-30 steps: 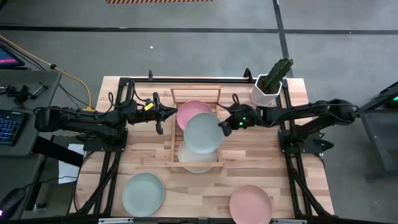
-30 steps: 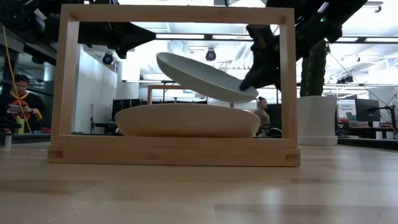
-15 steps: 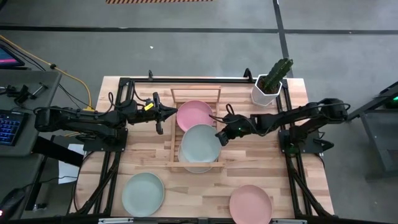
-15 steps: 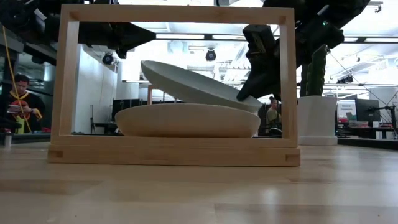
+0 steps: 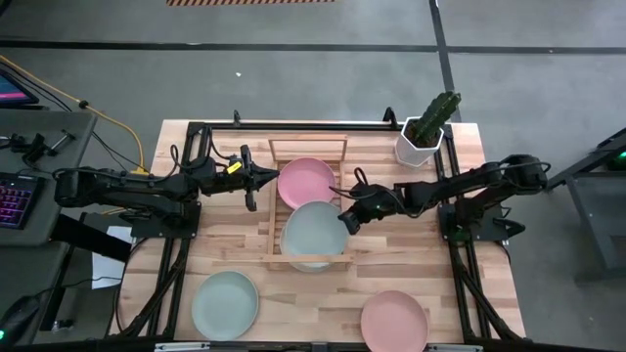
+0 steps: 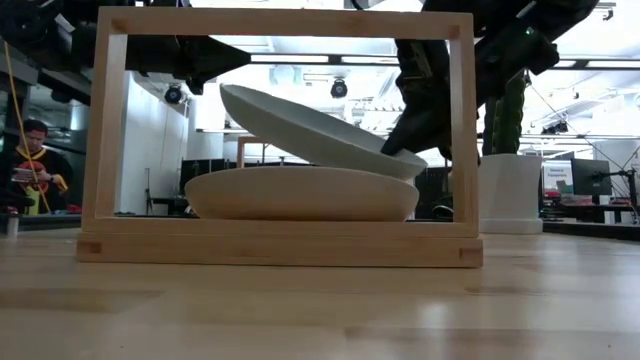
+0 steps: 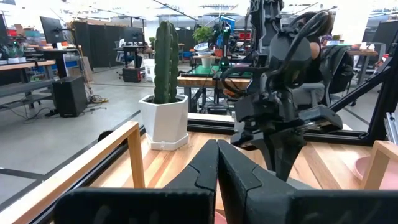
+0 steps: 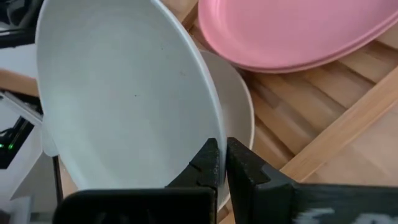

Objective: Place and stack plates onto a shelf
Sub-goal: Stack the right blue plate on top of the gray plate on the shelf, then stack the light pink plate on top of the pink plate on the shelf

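Note:
My right gripper (image 5: 342,221) is shut on a pale mint plate (image 5: 311,227) above the near half of the wooden shelf (image 5: 269,210). A cream plate (image 6: 300,195) lies on the slats under it, and its near edge (image 5: 313,262) shows in the high view. A pink plate (image 5: 305,179) sits in the shelf's far half. A second mint plate (image 5: 225,303) and another pink plate (image 5: 394,320) lie flat on the table near its near edge. My left gripper (image 5: 256,181) hovers shut just left of the shelf. My right gripper pinches the mint plate's right-hand rim (image 8: 214,134) between its two fingers, one above the rim and one below. The fingers slant down from the table's right. The plate is tilted: its held side sits low on the cream plate's rim (image 6: 405,175), and its left side (image 6: 235,97) is raised.
A white pot with a green cactus (image 5: 425,132) stands at the table's far right corner. The shelf's raised frame (image 6: 280,245) borders the plates. Bare tabletop lies between the two loose plates and the shelf.
My right gripper has moved down and toward the table's near edge, carrying the tilted mint plate from over the shelf's middle to above the cream plate. The plate's held right side has come down onto the cream plate, while its left side stays raised.

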You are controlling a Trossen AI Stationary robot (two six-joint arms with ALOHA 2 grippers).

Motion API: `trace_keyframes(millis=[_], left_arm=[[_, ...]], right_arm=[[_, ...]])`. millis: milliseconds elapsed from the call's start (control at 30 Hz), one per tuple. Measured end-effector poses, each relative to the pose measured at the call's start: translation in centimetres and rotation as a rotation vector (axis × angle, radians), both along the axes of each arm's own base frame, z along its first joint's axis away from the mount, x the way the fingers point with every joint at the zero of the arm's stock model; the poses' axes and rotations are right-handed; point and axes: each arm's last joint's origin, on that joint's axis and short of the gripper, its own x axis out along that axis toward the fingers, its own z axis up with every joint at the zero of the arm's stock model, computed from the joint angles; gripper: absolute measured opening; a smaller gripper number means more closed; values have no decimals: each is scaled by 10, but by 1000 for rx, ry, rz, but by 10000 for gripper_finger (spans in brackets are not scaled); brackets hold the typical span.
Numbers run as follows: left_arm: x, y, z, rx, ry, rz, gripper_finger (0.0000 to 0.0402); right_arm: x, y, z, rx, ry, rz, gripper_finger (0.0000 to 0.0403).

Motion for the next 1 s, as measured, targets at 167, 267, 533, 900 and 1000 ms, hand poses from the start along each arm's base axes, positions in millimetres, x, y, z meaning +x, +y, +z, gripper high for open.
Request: trace_keyframes(millis=[167,267,533,900,1000], left_arm=[[0,0,0,0,0,0,0],[0,0,0,0,0,0,0],[0,0,0,0,1,0,0],[0,0,0,-1,3,0,0],[0,0,-1,-1,5,-1,0]], right_arm=[[0,1,0,-25,0,23,1],[0,1,0,-45,-1,19,13],[0,2,0,-63,-2,17,97],[-1,4,5,-37,-34,153,153],[-7,1,9,-64,-3,172,153]])
